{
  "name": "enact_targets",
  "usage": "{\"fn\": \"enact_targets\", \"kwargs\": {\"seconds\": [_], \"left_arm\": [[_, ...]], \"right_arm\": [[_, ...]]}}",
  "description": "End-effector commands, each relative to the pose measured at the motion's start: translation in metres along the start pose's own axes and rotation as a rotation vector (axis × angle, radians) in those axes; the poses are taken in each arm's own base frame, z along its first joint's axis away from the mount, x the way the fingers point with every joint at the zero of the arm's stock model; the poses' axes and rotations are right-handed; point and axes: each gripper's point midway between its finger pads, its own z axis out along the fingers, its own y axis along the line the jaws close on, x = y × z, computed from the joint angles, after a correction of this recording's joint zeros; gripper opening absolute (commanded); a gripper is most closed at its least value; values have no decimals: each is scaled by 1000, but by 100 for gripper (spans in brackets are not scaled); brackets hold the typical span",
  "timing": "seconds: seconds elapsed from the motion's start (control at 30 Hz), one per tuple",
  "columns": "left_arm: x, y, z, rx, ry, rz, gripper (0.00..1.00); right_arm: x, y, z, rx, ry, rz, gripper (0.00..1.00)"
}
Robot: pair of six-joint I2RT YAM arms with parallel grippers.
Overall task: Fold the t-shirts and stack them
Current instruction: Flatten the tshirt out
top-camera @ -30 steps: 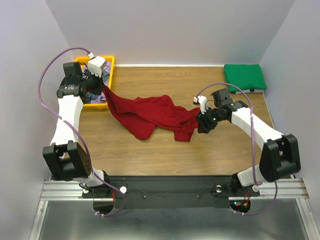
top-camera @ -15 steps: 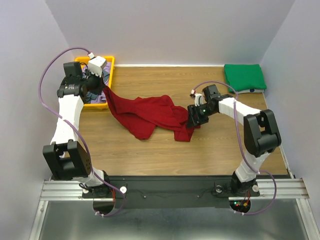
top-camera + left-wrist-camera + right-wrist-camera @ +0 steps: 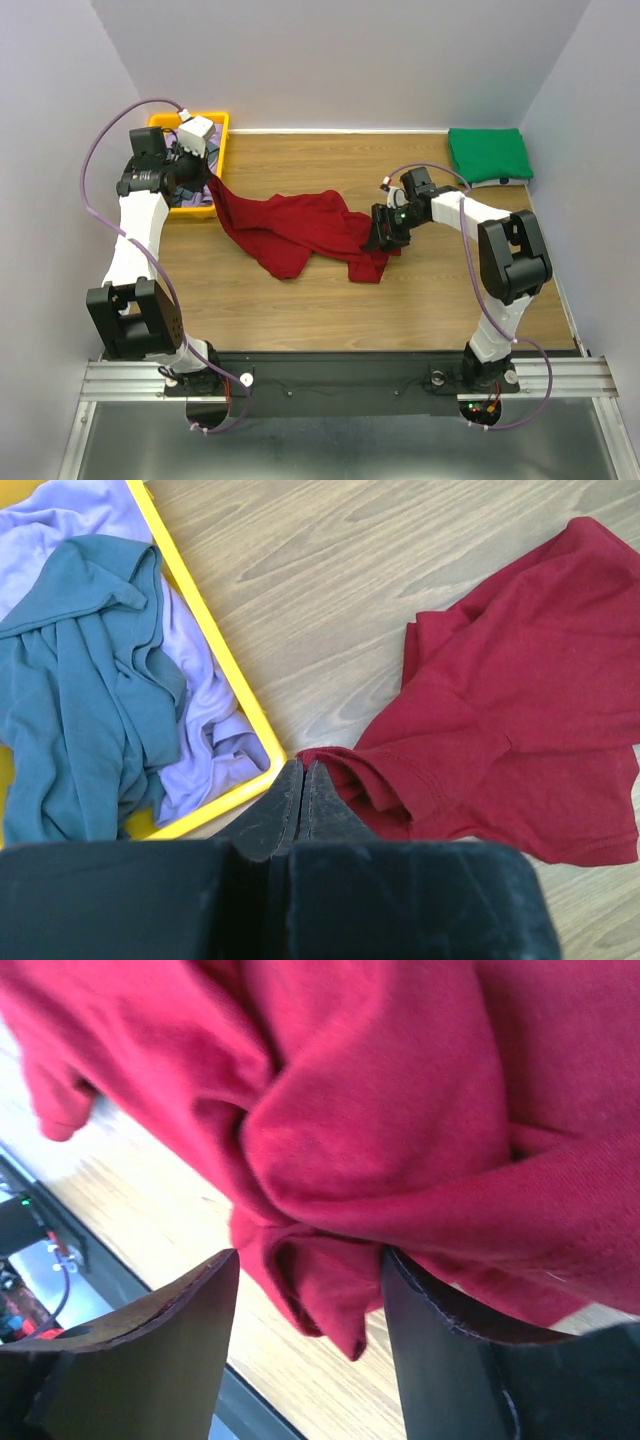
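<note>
The dark red t-shirt (image 3: 300, 230) lies crumpled across the middle of the wooden table. My left gripper (image 3: 207, 183) is shut on its left corner beside the yellow tray; in the left wrist view the closed gripper (image 3: 302, 772) pinches the dark red t-shirt's (image 3: 520, 700) edge. My right gripper (image 3: 378, 236) is at the shirt's right end. In the right wrist view it (image 3: 308, 1260) is open, with a hanging fold of the dark red t-shirt (image 3: 380, 1110) between its jaws. The bright green t-shirt (image 3: 487, 153) lies folded at the back right. The lavender-purple t-shirt (image 3: 200, 730) and grey-blue t-shirt (image 3: 70, 680) lie in the tray.
The yellow plastic tray (image 3: 222, 125) stands at the back left corner, its rim (image 3: 215, 660) right by my left fingers. Walls close in the table on the left, back and right. Bare wood shows in front of the red shirt.
My right gripper has moved left and down onto the red shirt's right end, and now straddles a fold. The left arm has barely moved.
</note>
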Motion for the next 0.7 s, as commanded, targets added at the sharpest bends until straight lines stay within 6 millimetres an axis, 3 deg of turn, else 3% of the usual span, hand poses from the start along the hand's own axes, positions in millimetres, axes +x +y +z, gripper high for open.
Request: {"fn": "enact_targets", "kwargs": {"seconds": [0.0, 0.1, 0.13, 0.2, 0.37, 0.53, 0.57, 0.6, 0.63, 0.67], "left_arm": [[-14, -2, -5, 3, -52, 30, 0], [-15, -1, -3, 7, -55, 26, 0], [-16, -1, -2, 6, -57, 27, 0], [-17, 0, -2, 6, -57, 27, 0], [-20, 2, -3, -1, -61, 35, 0], [-23, 1, -5, 1, -69, 36, 0], [-23, 0, -5, 4, -69, 35, 0], [-22, 0, -6, 3, -69, 34, 0], [-23, -1, -7, 4, -74, 35, 0], [-23, -2, -8, 7, -74, 33, 0]], "right_arm": [[-30, 35, -19, -91, -93, -71, 59], [-31, 34, -15, -98, -80, -74, 50], [-29, 31, -12, -98, -70, -81, 38], [-22, 30, -9, -112, -47, -81, 31], [-13, 35, -10, -162, -13, -128, 3], [-11, 67, -34, -308, -56, -349, 0], [-14, 75, -43, -326, -83, -456, 0], [-16, 90, -56, -366, -108, -527, 1], [-4, 102, -63, -392, -71, -562, 0], [-8, 118, -73, -413, -97, -738, 1]]}}
